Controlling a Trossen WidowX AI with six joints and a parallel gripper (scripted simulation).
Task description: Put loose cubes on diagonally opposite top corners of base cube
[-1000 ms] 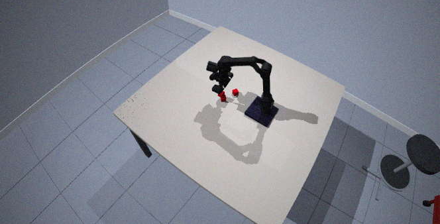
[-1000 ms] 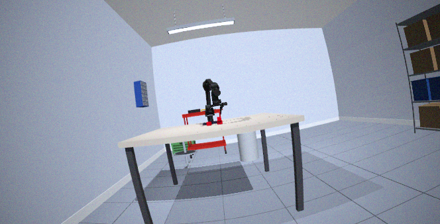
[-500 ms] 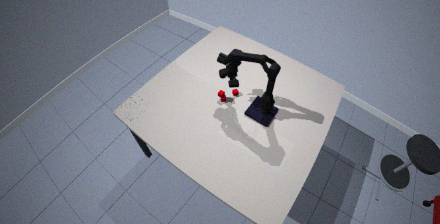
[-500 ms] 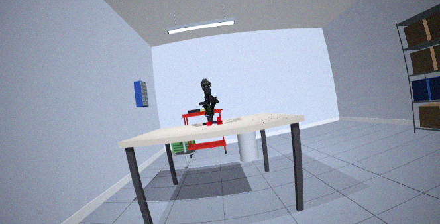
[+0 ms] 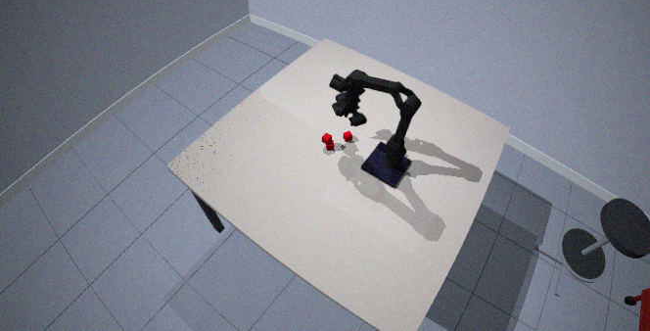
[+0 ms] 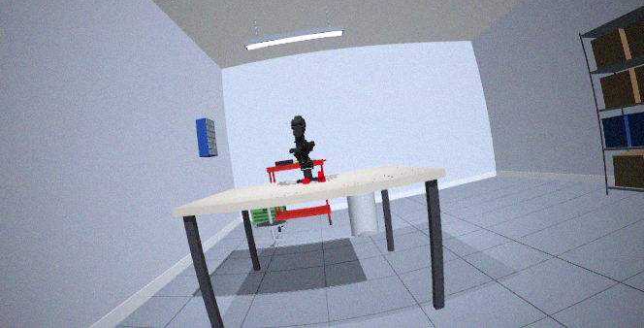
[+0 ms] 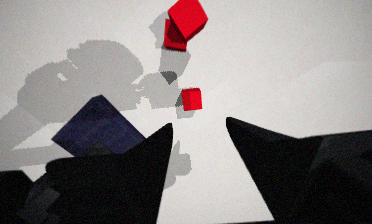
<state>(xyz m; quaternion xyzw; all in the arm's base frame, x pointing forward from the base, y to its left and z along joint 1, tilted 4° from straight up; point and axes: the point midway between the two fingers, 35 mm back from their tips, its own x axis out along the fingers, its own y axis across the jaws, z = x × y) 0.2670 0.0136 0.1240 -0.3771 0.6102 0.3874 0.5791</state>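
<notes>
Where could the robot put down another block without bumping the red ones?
Crowded: the spot around the stacked cubes, the loose cube and the arm's base plate. Roomy: the wide table stretch toward its near edge, away from the open jaws.

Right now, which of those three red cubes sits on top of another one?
The tilted red cube overhanging the base cube. The lone cube lies apart on the table, nearer the open gripper.

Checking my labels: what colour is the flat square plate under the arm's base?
Dark navy flat square plate, clearest in the top view.
</notes>
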